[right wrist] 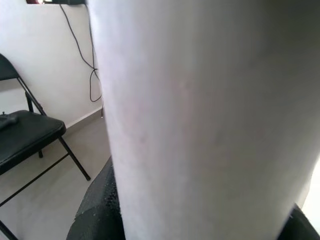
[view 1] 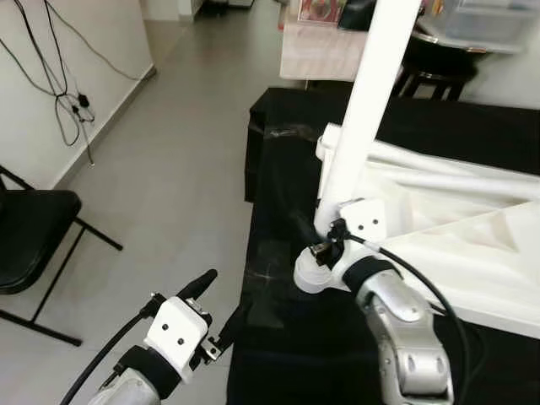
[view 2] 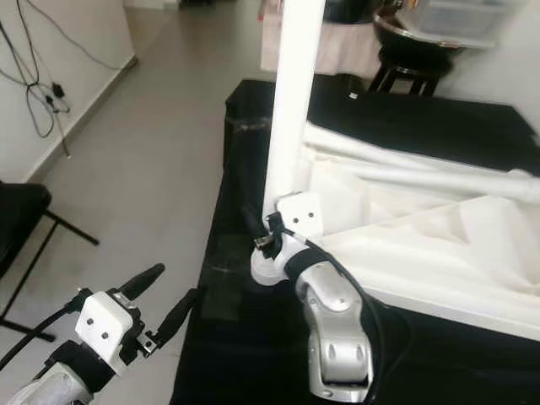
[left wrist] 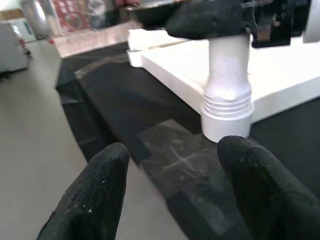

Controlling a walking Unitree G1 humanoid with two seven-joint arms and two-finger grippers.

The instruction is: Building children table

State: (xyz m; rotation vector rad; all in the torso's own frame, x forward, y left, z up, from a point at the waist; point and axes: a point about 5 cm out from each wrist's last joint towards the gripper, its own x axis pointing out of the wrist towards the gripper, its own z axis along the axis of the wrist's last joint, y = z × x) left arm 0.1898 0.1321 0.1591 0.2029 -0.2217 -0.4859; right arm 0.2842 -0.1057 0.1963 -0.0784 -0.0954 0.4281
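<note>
A white children's table top (view 1: 472,245) lies upside down on a black-covered surface (view 1: 278,177). A white table leg (view 1: 371,93) stands upright at its near left corner, and its threaded end (left wrist: 227,105) sits in a round socket. My right gripper (view 1: 325,229) is shut on the leg just above the socket; the leg (right wrist: 200,115) is close in the right wrist view, with one black finger (right wrist: 97,210) beside it. My left gripper (view 1: 221,297) hangs open off the near left edge of the black surface, a short way from the socket, with nothing in it.
More white legs (view 1: 439,164) lie across the upturned table top. A black folding chair (view 1: 34,236) stands at the left, with cables (view 1: 67,101) hanging on the wall behind it. A black stool (view 1: 434,72) is at the back. Grey floor (view 1: 169,186) lies left of the surface.
</note>
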